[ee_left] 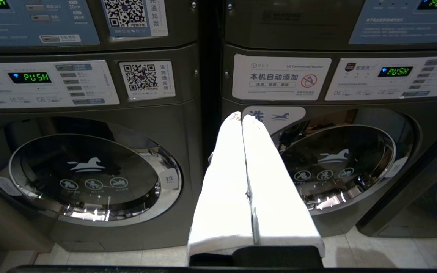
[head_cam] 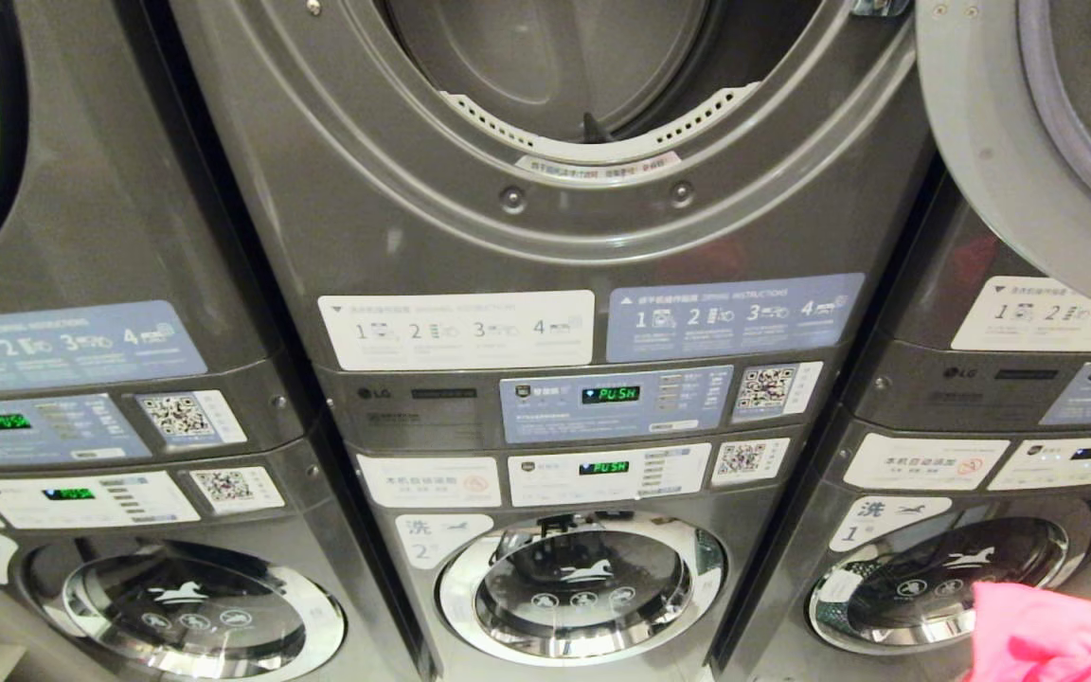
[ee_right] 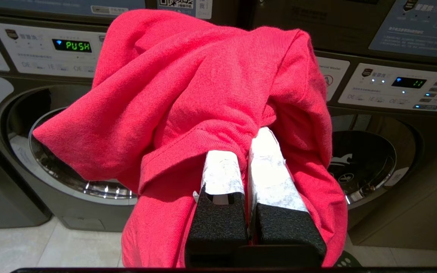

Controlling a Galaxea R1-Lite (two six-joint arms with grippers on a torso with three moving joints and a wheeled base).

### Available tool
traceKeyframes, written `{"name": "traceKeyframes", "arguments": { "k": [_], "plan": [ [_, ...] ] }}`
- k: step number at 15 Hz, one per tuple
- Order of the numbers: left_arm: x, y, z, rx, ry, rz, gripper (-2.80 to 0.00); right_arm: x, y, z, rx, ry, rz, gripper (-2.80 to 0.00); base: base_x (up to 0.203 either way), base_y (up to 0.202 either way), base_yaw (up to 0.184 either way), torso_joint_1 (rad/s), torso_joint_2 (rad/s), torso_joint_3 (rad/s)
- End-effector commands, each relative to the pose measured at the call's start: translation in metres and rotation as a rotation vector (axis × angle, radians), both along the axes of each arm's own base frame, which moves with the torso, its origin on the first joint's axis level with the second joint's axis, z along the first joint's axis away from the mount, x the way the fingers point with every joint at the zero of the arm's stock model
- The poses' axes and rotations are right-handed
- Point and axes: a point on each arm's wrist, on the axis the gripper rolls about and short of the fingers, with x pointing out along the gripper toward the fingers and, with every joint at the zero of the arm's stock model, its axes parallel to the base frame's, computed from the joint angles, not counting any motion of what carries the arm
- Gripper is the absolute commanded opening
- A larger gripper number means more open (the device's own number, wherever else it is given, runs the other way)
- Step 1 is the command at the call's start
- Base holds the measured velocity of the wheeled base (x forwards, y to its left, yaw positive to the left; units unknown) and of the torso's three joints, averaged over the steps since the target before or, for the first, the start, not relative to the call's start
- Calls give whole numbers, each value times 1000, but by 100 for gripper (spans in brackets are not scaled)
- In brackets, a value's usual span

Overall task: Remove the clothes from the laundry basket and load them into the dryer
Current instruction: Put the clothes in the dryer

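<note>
A bright red garment of the clothes (ee_right: pixel 188 76) hangs bunched over my right gripper (ee_right: pixel 246 142), which is shut on a fold of it; the cloth hides the fingertips. In the head view only a pink-red corner of that garment (head_cam: pixel 1057 635) shows, at the lower right. The dryer (head_cam: pixel 564 66) is the upper middle machine, its round mouth open and its drum dark. Its door (head_cam: pixel 1028 142) is swung out to the right. My left gripper (ee_left: pixel 242 115) is shut with nothing in it and points level at the seam between two lower machines. The laundry basket is out of view.
A row of grey stacked machines fills the view, with front-loading washers (head_cam: pixel 583 583) below and lit control panels (head_cam: pixel 612 403) across the middle. Another washer door (ee_right: pixel 362 159) sits behind the hanging garment. Pale tile floor (ee_left: pixel 393 250) runs along the machines' feet.
</note>
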Motion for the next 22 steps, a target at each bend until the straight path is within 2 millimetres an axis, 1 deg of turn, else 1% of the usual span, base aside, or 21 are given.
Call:
{"name": "traceKeyframes", "arguments": {
  "k": [1,13,22],
  "plan": [
    [0,0,0,0,0,1,-280,0,0,0,-1,1,0,-280,197,0,0,2,2,-2],
    [0,0,0,0,0,1,-280,0,0,0,1,1,-2,-280,190,0,-1,3,3,3],
    [0,0,0,0,0,1,-280,0,0,0,1,0,0,-280,6,0,0,2,2,0]
  ]
}}
